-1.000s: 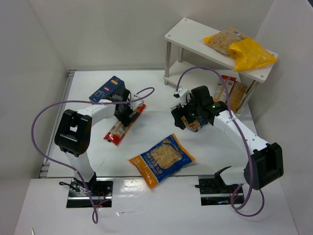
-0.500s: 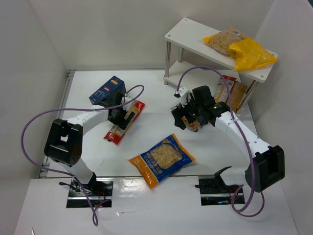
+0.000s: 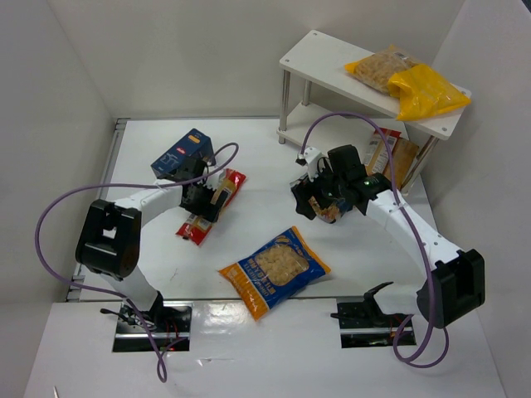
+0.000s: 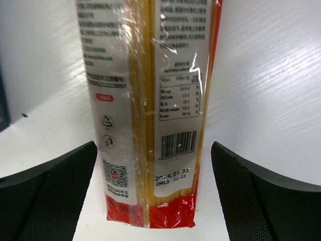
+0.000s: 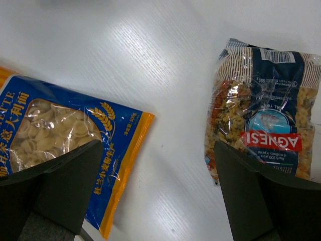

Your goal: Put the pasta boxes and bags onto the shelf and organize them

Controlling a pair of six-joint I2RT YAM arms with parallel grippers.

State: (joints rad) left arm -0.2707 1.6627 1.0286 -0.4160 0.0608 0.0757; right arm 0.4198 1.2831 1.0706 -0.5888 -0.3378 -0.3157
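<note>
The long red-and-clear spaghetti bag [image 3: 217, 199] lies on the table, its end between my left gripper's [image 3: 203, 200] open fingers [image 4: 50, 201]; they are not touching it in the left wrist view [image 4: 150, 100]. The dark blue box [image 3: 182, 152] stands just behind. My right gripper [image 3: 319, 199] is open and empty, over bare table [image 5: 165, 75] between the orange-and-blue bag [image 5: 55, 135] and the clear blue-labelled bag [image 5: 266, 120]. The orange-and-blue bag [image 3: 274, 271] lies front centre. The white shelf [image 3: 315, 58] at back right holds two yellow bags [image 3: 427, 91] on top.
Another pasta bag [image 3: 392, 157] sits on the shelf's lower board, behind my right arm. White walls close in the table on the left, back and right. Purple cables loop above both arms.
My left arm's elbow swung left and the left gripper slid a little along the spaghetti bag toward its near end. The right arm barely moved.
</note>
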